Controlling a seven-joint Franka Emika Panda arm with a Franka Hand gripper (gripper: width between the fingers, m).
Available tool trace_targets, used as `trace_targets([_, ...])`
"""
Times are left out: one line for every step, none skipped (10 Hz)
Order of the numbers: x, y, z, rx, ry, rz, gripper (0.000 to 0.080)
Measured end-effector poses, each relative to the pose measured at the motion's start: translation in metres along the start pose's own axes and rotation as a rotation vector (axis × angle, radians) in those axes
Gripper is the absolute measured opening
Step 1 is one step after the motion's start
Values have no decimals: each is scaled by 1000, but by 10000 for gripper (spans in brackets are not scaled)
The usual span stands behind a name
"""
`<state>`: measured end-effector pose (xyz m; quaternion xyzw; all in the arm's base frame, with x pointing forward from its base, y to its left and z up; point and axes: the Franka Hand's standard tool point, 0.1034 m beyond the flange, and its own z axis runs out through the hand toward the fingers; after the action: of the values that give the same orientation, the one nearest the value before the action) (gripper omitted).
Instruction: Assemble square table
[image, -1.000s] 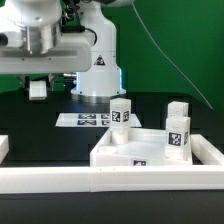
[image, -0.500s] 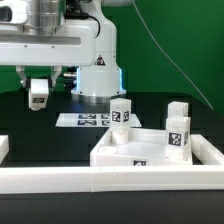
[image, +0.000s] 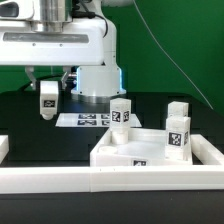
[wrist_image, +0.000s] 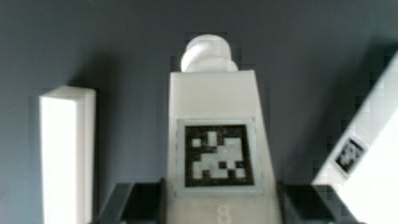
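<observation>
Exterior view: square slab lies flat on the black table, raised rim up, one tag showing on its near edge. It sits in the corner of the long white border rail, toward the exterior view's right.

Legs counted: four in total.
- Leg 1 is held off the table in the claw, at the exterior view's left, hanging tilted above the dark surface. Claw is closed narrow on its upper part; tag faces the camera.
- Leg 2 stands upright on the slab's far-left part, tag facing forward.
- Leg 3 stands upright at the slab's right side, tagged; cannot tell whether it rests on the slab or just beside it.
- Leg 4 stands behind leg 3, partly hidden by it.

Marker board: one, flat on the table between the held leg and leg 2, several tags printed on it.

Robot base: one, white, behind the marker board.

Wrist view: held leg fills the middle of the frame, one tag on its face, a rounded peg at its far end. Dark claw fingers flank its near end. One long white bar lies on the table to one side, apart from the leg. A second tagged white piece shows at the other edge, cut off by the frame; which part it is cannot be told.
</observation>
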<state>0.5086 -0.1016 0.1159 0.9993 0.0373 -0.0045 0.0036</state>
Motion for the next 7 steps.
trace_targets([12, -9, -1, -11, 10, 0, 290])
trace_targets([13, -10, 2, -29, 18, -19, 290])
trace_targets([6, -1, 5, -45, 17, -57, 290])
trace_targets([7, -1, 5, -45, 17, -50, 290])
trace_targets([7, -2, 5, -44, 17, -52, 290])
trace_targets([8, -4, 5, -43, 18, -49, 290])
trace_targets([13, -10, 3, -38, 21, -54, 290])
